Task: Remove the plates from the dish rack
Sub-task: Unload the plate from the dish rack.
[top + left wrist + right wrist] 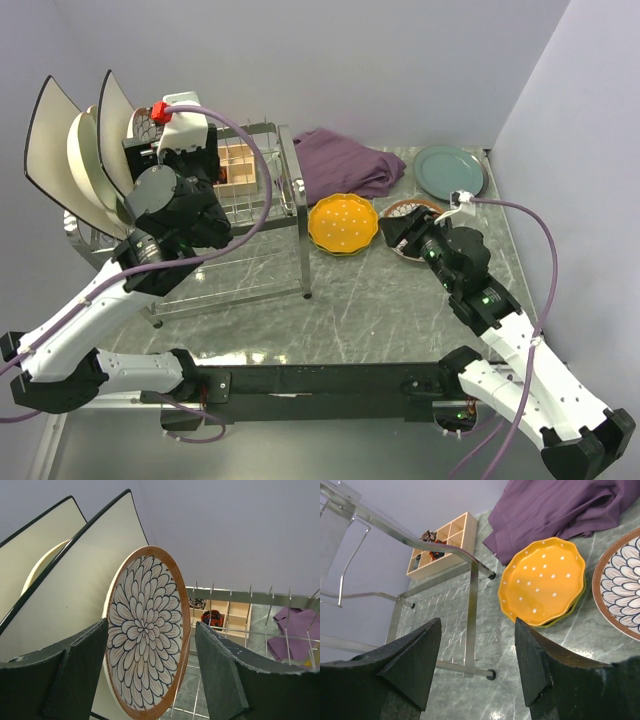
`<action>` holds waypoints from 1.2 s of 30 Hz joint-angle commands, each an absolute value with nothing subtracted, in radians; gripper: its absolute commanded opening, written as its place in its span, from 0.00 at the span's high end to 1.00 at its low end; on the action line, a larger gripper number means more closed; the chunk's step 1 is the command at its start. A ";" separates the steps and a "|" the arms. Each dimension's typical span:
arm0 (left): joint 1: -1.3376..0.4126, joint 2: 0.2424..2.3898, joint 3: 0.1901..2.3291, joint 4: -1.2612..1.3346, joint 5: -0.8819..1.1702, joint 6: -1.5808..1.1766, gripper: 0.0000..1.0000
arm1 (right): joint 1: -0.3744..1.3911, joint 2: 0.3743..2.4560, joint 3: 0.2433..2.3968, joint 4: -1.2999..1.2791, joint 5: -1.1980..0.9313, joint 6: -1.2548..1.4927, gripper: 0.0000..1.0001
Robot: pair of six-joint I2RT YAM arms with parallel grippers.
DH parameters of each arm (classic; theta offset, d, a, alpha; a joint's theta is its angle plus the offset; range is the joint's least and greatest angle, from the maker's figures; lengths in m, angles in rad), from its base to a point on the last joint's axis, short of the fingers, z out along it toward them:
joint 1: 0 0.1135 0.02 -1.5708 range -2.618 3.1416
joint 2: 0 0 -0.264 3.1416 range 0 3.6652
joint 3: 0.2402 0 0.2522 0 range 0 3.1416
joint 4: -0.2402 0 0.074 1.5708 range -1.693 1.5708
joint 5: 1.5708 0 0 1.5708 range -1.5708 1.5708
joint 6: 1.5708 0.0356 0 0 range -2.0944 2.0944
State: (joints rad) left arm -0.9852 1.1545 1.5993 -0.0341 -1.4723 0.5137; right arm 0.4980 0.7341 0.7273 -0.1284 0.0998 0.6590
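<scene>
Top external view first: dish rack on the left half of the grey marble table, left arm reaching up to its top tier. Up there, on edge: two white square plates with dark rims leaning out to the left, a round cream plate tucked between them, then a brown-patterned plate nearest the arm.

Left wrist view: left gripper spread wide, one finger on either side of that brown-patterned plate, not clamped on it and holding nothing (left finger right up by the rim, actual contact impossible to call from this angle).

Out on the table, right of the rack: orange dotted plate stacked on a lime-yellow plate with only a sliver of rim peeking out, a second brown-patterned plate just beside that stack, and a teal-green plate near the back corner. Purple cloth bunched up behind the orange one, small wooden box visible through the rack's wires at the back.

Right gripper also wide open and empty, hanging above the table near the orange stack.
</scene>
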 commanded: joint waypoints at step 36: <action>-0.836 1.157 1.675 -0.389 -1.467 0.322 0.27 | 0.512 0.661 0.726 -0.133 0.160 0.624 0.33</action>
